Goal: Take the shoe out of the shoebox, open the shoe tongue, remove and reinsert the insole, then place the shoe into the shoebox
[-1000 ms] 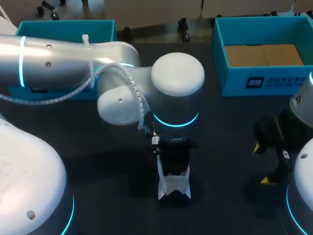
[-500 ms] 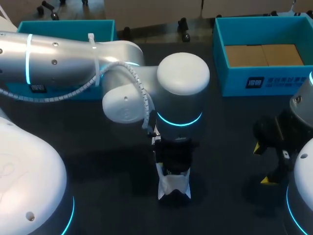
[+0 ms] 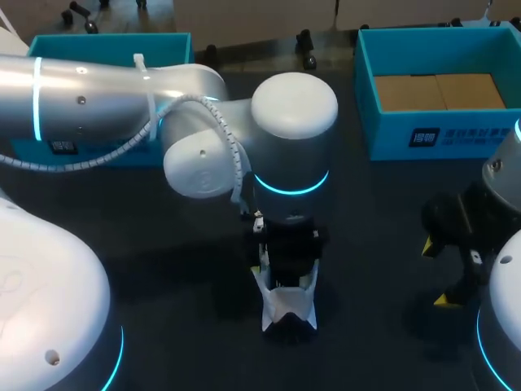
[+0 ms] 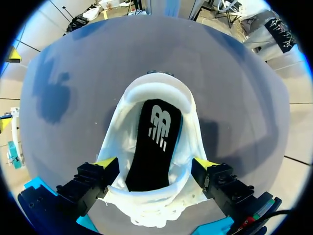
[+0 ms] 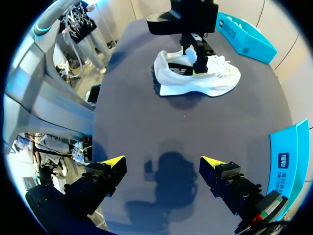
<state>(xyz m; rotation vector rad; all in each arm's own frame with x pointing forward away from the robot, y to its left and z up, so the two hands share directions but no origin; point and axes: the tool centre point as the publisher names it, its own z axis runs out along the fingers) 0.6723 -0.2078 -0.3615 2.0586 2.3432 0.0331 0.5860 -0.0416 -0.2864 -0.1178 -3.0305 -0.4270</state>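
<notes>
A white shoe point(image 3: 286, 309) with a black insole point(image 4: 155, 147) stands upright on the dark table, in the middle near the front. My left gripper point(image 3: 285, 262) hangs directly over the shoe's opening, its yellow-tipped fingers point(image 4: 105, 162) spread wide on either side of the upper, open and holding nothing. In the right wrist view the shoe point(image 5: 195, 81) lies well ahead, with the left gripper point(image 5: 195, 56) on top of it. My right gripper point(image 3: 437, 273) is open at the right side, over bare table point(image 5: 166, 132).
A blue shoebox point(image 3: 391, 134) with brown cardboard inside stands at the back right. A second blue box part point(image 3: 106, 45) lies at the back left, partly hidden by my left arm. The right wrist view shows a blue box edge point(image 5: 286, 161) beside the right gripper.
My left gripper's fingers have spread apart from nearly shut to wide over the shoe. The left arm swayed slightly to the right and back. The right arm kept still.
</notes>
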